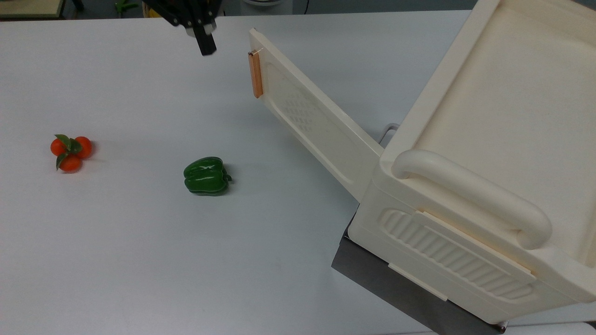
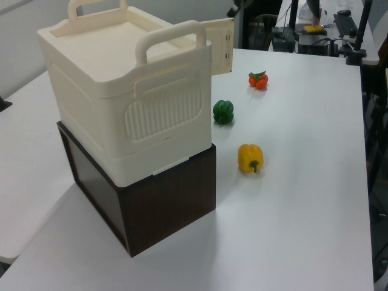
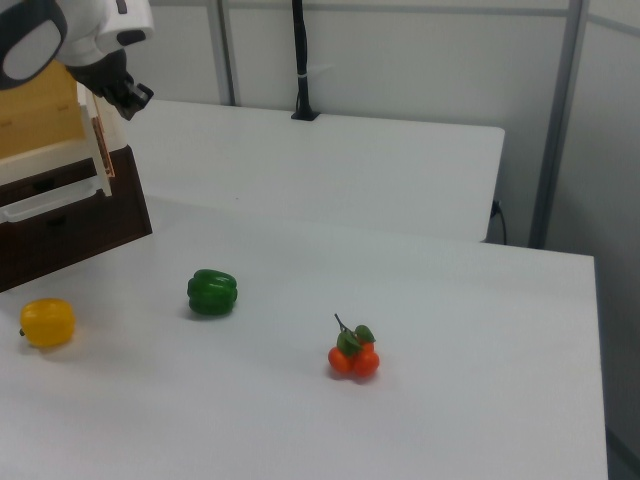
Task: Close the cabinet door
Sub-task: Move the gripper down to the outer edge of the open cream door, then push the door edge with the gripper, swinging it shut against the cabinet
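The cream cabinet (image 1: pixel 493 116) sits on a dark base (image 1: pixel 396 288) at the top view's right. Its cabinet door (image 1: pixel 316 121) stands swung wide open, reaching out over the table, with the copper-orange handle strip (image 1: pixel 255 73) at its free end. My gripper (image 1: pixel 206 46) hangs dark at the top view's upper edge, left of the handle strip and apart from it. In the right view the gripper (image 3: pixel 135 100) sits under the white arm, just above the door's free edge (image 3: pixel 100 150). In the left view the door (image 2: pixel 221 45) juts out behind the cabinet (image 2: pixel 121 91).
A green pepper (image 1: pixel 206 175) lies on the white table in front of the open door. A cluster of small orange fruits (image 1: pixel 71 152) lies further to the top view's left. A yellow pepper (image 2: pixel 250 157) rests near the dark base (image 2: pixel 163 206).
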Motion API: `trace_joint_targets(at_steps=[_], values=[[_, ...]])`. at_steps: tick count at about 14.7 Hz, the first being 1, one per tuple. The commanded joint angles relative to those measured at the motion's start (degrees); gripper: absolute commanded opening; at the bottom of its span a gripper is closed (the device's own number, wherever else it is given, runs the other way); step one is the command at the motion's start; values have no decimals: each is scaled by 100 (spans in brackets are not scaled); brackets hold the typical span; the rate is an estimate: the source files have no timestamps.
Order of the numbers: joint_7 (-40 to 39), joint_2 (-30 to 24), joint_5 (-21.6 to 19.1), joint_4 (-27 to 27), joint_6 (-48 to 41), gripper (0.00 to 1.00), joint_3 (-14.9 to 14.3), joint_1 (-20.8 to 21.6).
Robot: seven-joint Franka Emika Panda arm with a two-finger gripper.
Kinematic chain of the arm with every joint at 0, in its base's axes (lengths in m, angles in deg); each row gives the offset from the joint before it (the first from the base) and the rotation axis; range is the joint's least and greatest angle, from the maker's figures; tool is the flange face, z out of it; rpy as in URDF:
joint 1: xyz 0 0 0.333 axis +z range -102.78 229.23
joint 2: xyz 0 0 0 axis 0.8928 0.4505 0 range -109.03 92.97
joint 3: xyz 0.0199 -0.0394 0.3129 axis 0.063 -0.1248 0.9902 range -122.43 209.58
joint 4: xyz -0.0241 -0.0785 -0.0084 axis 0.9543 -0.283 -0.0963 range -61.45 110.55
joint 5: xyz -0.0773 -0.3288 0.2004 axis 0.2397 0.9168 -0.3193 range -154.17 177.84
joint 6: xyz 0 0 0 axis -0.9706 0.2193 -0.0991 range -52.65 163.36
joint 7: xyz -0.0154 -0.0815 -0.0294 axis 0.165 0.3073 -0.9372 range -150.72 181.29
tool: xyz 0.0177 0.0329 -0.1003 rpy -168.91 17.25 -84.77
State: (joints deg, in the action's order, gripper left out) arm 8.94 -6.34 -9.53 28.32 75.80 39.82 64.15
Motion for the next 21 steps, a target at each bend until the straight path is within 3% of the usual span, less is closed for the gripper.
trace_joint_targets(at_steps=[1, 9, 21], values=[[20, 191, -227, 70, 386, 0, 296, 13], [20, 227, -316, 106, 325, 0, 630, 30], [380, 376, -298, 158, 413, 0, 1632, 57]])
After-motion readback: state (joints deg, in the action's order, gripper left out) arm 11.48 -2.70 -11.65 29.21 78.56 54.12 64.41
